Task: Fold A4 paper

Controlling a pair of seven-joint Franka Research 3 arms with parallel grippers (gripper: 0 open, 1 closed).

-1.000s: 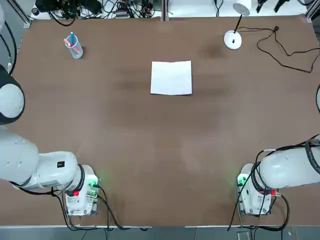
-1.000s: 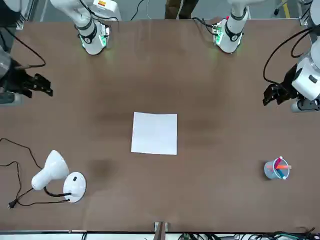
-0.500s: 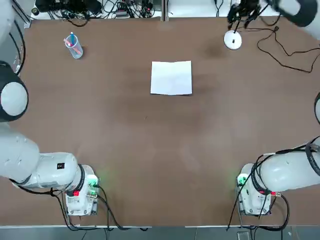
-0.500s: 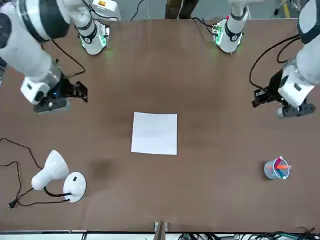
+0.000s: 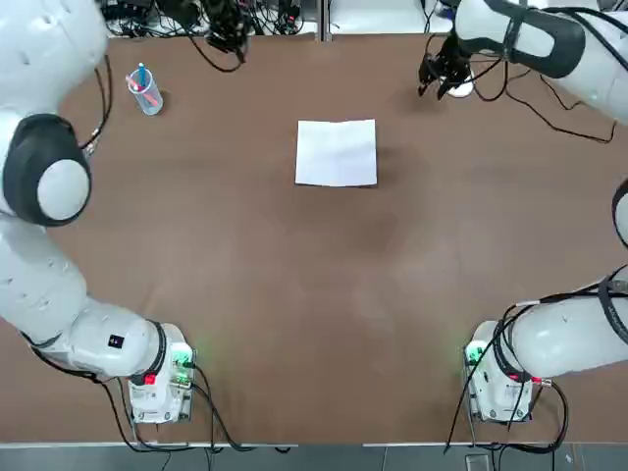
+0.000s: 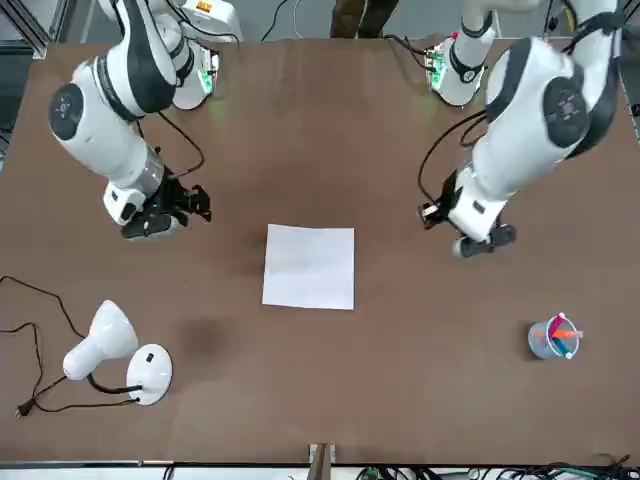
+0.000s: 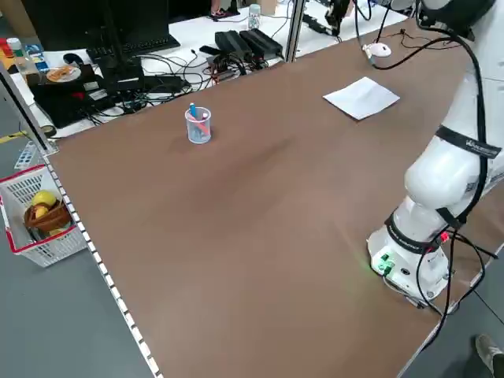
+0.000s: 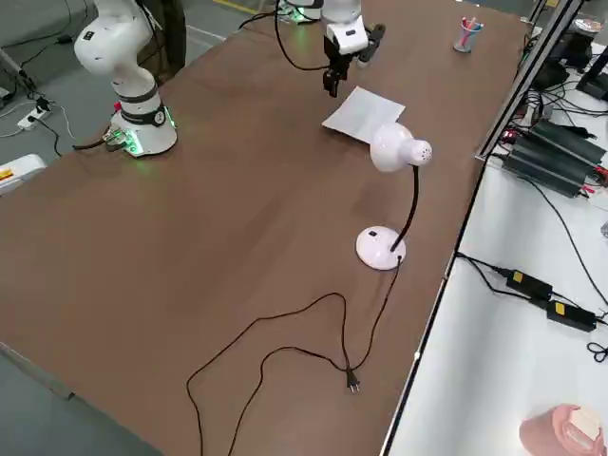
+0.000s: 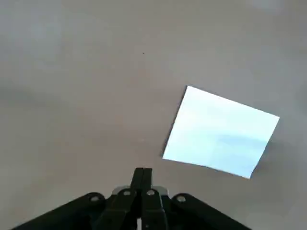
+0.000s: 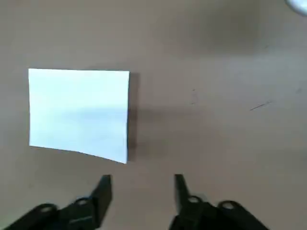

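Observation:
The A4 paper (image 5: 337, 152) lies flat on the brown table, a white sheet past the table's middle, also clear in the front view (image 6: 309, 266). My left gripper (image 6: 432, 212) hangs over the table off the paper's left side, apart from it. In the left wrist view its fingers (image 9: 142, 176) are pressed together on nothing, with the paper (image 9: 220, 132) ahead. My right gripper (image 6: 197, 200) hangs off the paper's right side. Its fingers (image 10: 104, 186) stand apart and hold nothing, and the paper (image 10: 79, 112) lies beyond them.
A white desk lamp (image 6: 130, 360) with a black cord (image 5: 559, 98) stands at the far right of the table. At the far left stands a clear cup of pens (image 5: 145, 90). Cables and power strips lie beyond the far edge.
Both arms have swung in from the table's sides toward the paper, and their grippers now hang close to its left and right sides. The paper has not moved.

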